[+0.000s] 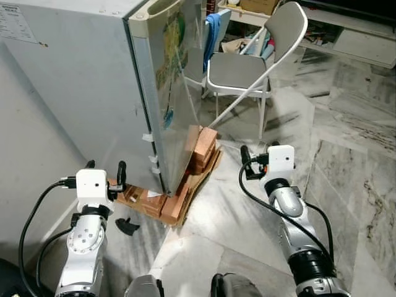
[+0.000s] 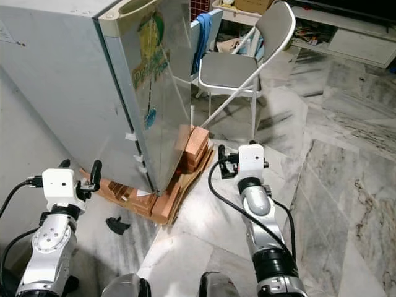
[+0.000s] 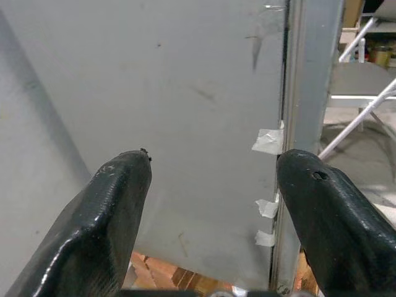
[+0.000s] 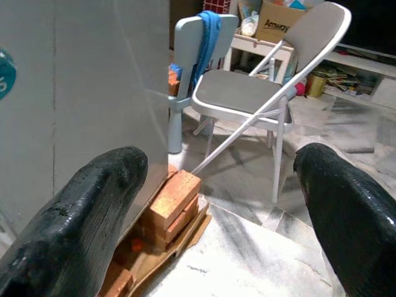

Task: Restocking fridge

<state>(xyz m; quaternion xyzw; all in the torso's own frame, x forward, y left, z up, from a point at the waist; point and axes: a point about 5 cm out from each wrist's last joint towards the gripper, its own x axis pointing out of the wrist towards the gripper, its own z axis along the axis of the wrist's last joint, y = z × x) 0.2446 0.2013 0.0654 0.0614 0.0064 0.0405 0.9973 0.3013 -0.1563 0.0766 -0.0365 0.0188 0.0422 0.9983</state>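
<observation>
Veined marble floor point(image 1: 346, 124), boxy grey fridge point(image 1: 93, 86) on rough bricks point(image 1: 199, 148).

Fridge point(image 1: 93, 80) top cut off by frame edge; interior hidden behind closed door point(image 1: 176, 93); door sticker point(image 1: 173, 43) illegible.

Grey fridge point(image 1: 86, 80) — door shut, upright, raised on bricks point(image 1: 201, 148)

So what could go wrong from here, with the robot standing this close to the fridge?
1. The fridge sits raised on bricks and cardboard, so a hard pull on its closed door might rock it.
2. The folding chair stands just beyond the door's edge and could block its swing.
3. Both hands, left hand and right hand, are open and hold nothing, so there is nothing to restock yet.
</observation>
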